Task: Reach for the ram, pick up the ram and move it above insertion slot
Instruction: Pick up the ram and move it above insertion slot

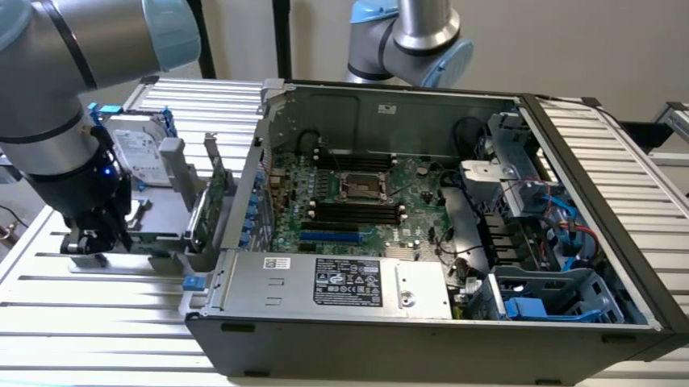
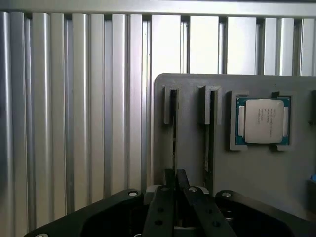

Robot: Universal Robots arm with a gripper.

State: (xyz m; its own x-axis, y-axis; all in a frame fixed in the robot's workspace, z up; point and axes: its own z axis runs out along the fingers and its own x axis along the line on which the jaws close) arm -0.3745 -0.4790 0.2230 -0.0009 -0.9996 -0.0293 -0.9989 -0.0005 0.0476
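The arm (image 1: 54,121) reaches down at the exterior view's left, over a grey holder (image 1: 151,262) that sits on the slatted metal worktop (image 1: 97,322) beside the open computer case (image 1: 431,343).

In the wrist view the two black fingers (image 2: 169,178) are drawn close together, with only a thin gap between their tips. The ram (image 2: 174,128) hangs on edge above one of the holder's (image 2: 256,187) narrow slots, so only its thin dark edge shows. That edge runs straight into the gap between the fingertips, and the fingers pinch it from both sides. The ram is lifted clear of its slot, not seated in it.

A second thin stick (image 2: 210,143) stands on edge in the neighbouring slot, just beside the ram and untouched. Further along the holder a processor chip (image 2: 261,120) lies flat in a square recess. The worktop's ribs (image 2: 74,123) run past the holder's edge.

Behind the holder in the exterior view stand a silver hard drive (image 1: 140,157) and a green expansion card (image 1: 218,193). Inside the case lies the motherboard (image 1: 415,181), whose black insertion slots (image 1: 356,212) are well apart from the ram and the fingers
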